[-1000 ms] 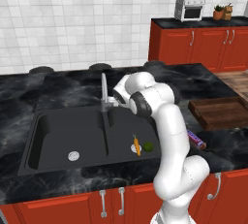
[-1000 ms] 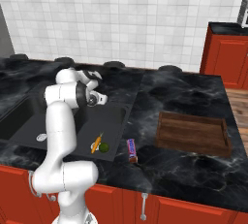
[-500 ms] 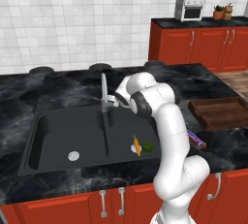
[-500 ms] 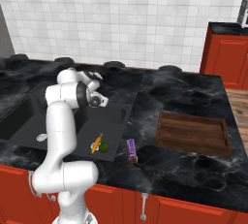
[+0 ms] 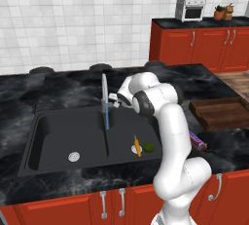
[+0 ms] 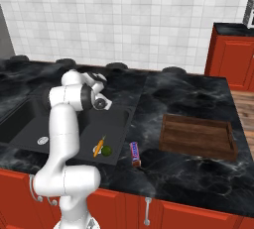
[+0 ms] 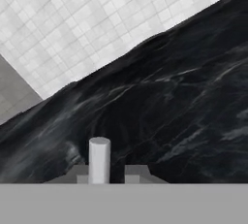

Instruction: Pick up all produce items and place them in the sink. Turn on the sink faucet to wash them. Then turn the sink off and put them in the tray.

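End effector [image 5: 115, 99] nearly closed beside the faucet [image 5: 105, 101], gripping nothing visible, carrot [image 5: 137, 146] and lime [image 5: 148, 147] in the sink [image 5: 58, 136]

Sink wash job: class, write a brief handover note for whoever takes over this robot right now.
Gripper: shut, holding nothing, up against the faucet, beside its handle.
Carrot and lime: side by side in the right basin of the sink.
Tray: on the counter right of the sink, with nothing in it.
Done: both items are in the sink.
Left: water is running; wash, shut the faucet off, move carrot and lime to the tray.
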